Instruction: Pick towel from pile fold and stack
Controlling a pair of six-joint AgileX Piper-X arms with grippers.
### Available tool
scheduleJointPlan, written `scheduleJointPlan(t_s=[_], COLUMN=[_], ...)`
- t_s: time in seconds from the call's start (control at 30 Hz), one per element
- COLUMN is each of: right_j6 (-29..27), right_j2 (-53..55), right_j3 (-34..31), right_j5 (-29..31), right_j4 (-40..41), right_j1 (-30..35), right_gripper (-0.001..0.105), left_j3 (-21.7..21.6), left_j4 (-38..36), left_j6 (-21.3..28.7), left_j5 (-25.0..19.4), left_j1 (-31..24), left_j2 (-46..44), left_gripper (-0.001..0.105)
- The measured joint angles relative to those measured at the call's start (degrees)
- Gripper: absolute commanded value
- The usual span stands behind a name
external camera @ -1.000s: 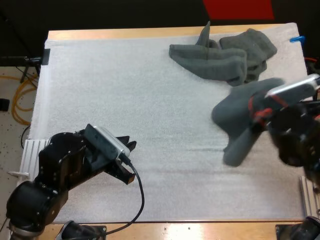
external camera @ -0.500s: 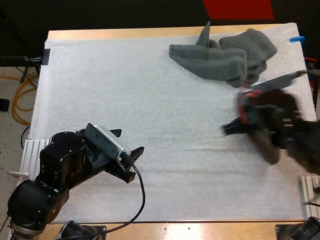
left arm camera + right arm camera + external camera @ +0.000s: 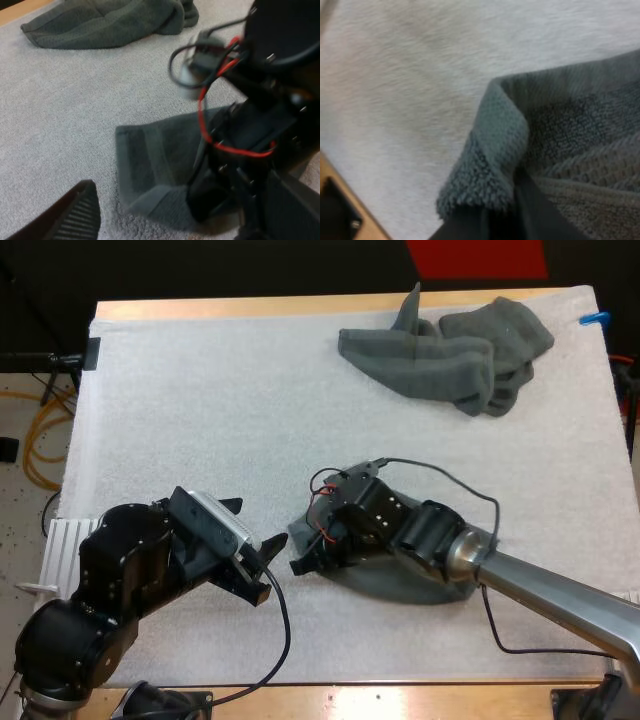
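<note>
A dark grey-green towel [image 3: 385, 587] lies on the white mat near the centre front, mostly under my right arm. My right gripper [image 3: 305, 558] is shut on its left corner, well above the mat. In the right wrist view the towel's edge [image 3: 492, 150] curls over the black fingers [image 3: 487, 225] that pinch it. My left gripper [image 3: 255, 525] stands open just left of that corner, apart from it. The left wrist view has the towel [image 3: 157, 162] beyond my open left fingers [image 3: 70, 217], with the right gripper [image 3: 215, 197] on it. A crumpled towel pile [image 3: 450, 355] lies at the far right.
The mat [image 3: 200, 410] stretches bare over its left half and middle. Its wooden table edge [image 3: 250, 308] runs along the far side. A white ribbed rack [image 3: 62, 540] sits at the left edge beside my left arm.
My right arm swung from the right side to the centre front, carrying the towel down onto the mat. My left gripper's fingers spread apart and hold their place.
</note>
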State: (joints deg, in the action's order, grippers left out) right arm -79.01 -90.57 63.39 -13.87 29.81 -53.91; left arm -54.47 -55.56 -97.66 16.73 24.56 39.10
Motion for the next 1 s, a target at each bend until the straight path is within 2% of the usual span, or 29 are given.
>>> scheduleJointPlan(t_s=[0.07, 0.1, 0.13, 0.17, 0.23, 0.3, 0.4, 0.53, 0.63, 0.73, 1.0], right_j6=[0.52, 0.65, 0.65, 0.76, 0.78, 0.74, -0.58, -5.33, -6.55, -7.16, -10.51], right_j2=[-0.82, -0.97, -0.99, -0.99, -0.99, -0.52, 1.80, 7.08, 10.19, 10.77, 10.51], right_j3=[0.00, 0.00, 0.00, 0.00, 0.00, 0.00, 0.00, 0.00, 0.26, 0.28, -4.92], right_j5=[-1.47, -2.16, -3.02, -4.29, -7.79, -12.16, -11.74, -1.84, 6.99, 12.67, 14.98], right_j4=[-0.48, -0.48, -0.48, -0.48, -0.32, 0.60, 3.97, 8.11, 12.05, 16.18, 20.69], right_j1=[0.00, 0.00, 0.00, 0.00, 0.00, 0.00, -0.17, -0.13, 1.77, 7.78, 24.34], right_gripper=[0.005, 0.012, 0.024, 0.030, 0.059, 0.075, 0.077, 0.077, 0.077, 0.077, 0.077], left_j3=[0.00, 0.00, 0.00, 0.00, 0.00, 0.00, 0.00, 0.00, 0.00, 0.00, 0.00], left_j4=[0.00, 0.00, 0.00, 0.00, 0.00, 0.00, 0.02, 1.43, 3.47, 4.43, 4.71], left_j6=[0.52, 0.60, 0.68, 0.72, 0.80, 1.23, 2.14, 2.89, 3.22, 3.38, 3.36], left_j5=[0.00, 0.00, 0.00, 0.00, 0.00, 0.00, -0.01, -1.02, -2.70, -3.04, -3.15], left_j1=[0.00, 0.00, 0.00, 0.00, 0.00, 0.00, 0.00, 0.00, 0.00, 0.00, 0.00], left_j2=[0.00, 0.00, 0.00, 0.00, 0.00, 0.00, 0.00, 0.00, 0.00, 0.71, 4.05], left_gripper=[0.066, 0.066, 0.066, 0.066, 0.066, 0.066, 0.066, 0.066, 0.066, 0.066, 0.066])
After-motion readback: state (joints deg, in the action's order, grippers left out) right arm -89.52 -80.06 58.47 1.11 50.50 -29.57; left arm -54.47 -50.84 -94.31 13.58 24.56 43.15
